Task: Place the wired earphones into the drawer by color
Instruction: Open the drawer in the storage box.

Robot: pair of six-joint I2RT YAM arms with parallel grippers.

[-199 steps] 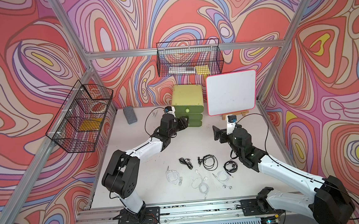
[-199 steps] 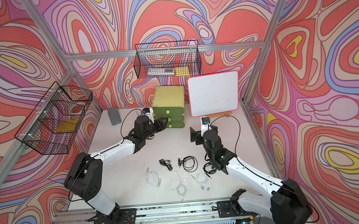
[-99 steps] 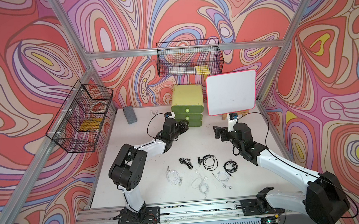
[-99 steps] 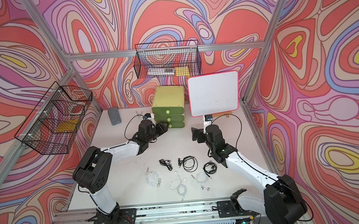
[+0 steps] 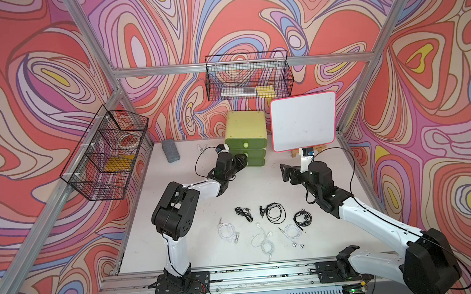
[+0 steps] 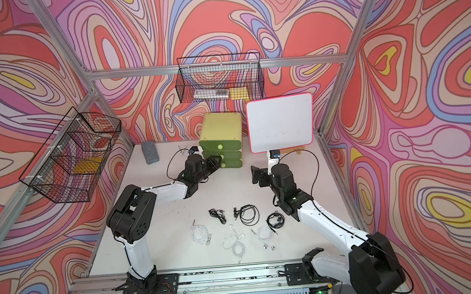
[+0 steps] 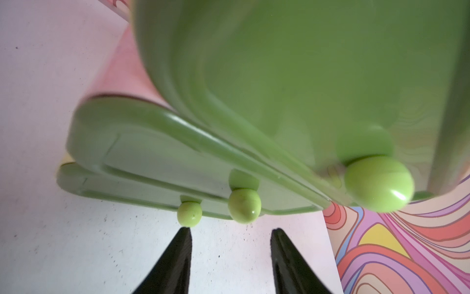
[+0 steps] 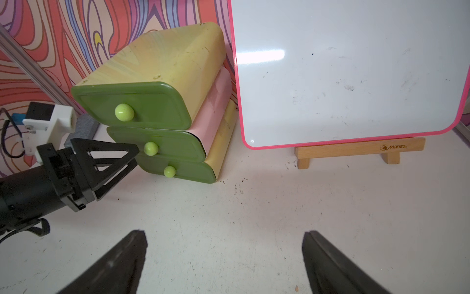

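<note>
Left pincer [image 7: 232, 230], parted and empty, hangs just off the middle drawer knob [image 7: 244, 205]: centre it, clamp, pull straight!

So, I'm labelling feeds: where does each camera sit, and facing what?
Top views: high over the front, looking down at the white tabletop; left arm, right arm show.
Left wrist: faces the yellow-green three-drawer cabinet; left gripper shows.
Right wrist: faces cabinet and pink-rimmed whiteboard; right gripper shows.
Wrist views share the cabinet.

Left tool [image 8: 136, 155] edged up beside middle drawer knob [image 8: 150, 148], jaws narrowed; left arm stretched flatter.
</note>
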